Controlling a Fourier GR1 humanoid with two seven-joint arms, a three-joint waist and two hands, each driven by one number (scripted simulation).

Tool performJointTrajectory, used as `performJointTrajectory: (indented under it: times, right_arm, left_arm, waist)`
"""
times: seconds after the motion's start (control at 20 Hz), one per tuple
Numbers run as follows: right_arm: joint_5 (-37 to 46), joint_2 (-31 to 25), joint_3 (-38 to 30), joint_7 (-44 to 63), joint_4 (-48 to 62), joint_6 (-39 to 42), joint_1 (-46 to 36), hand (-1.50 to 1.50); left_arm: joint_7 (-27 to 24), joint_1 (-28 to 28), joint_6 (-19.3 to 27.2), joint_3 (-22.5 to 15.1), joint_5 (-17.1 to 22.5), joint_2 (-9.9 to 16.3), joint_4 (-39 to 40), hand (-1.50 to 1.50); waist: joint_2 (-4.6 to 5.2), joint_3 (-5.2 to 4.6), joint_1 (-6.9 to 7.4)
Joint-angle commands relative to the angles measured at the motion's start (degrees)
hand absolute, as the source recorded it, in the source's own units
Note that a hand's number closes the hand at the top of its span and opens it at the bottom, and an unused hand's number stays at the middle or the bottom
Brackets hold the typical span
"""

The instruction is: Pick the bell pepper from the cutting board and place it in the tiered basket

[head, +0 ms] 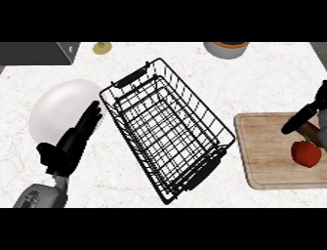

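Bell pepper target: tiered basket [167, 128], black wire, mid-counter, just left of the board; you'll carry across to it.
Cutting board [285, 151]: wooden, right side of the counter.
Left hand [71, 141]: resting open at lower left, fingers straight, over a white plate [58, 110]; leave it.
Right hand [317, 113]: above the board's far right; its fingers look extended and hold nothing.
Bell pepper [306, 154]: red, on the board, just below that hand; lower onto it, curl round its body before lifting.

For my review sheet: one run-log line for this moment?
bell pepper on cutting board | right hand above it | left hand resting | tiered basket
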Motion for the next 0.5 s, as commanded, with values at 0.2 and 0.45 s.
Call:
performJointTrajectory:
  times: [0.2, 0.45]
  right_arm:
    - [1.53, 4.39, -2.77, 14.14, 1.09, 0.64, 2.24, -1.5]
    - [3.4, 3.94, -3.27, 11.65, -3.84, 0.42, 8.73, -1.5]
  left_arm:
    - [-1.64, -0.76, -0.3, 0.3, -0.49, -1.38, 1.66, 0.0]
    - [-0.56, -0.79, 1.0, -0.76, -2.31, -3.06, 1.43, 0.0]
  waist:
    - [0.14, 0.08, 0.22]
    - [0.1, 0.14, 0.01]
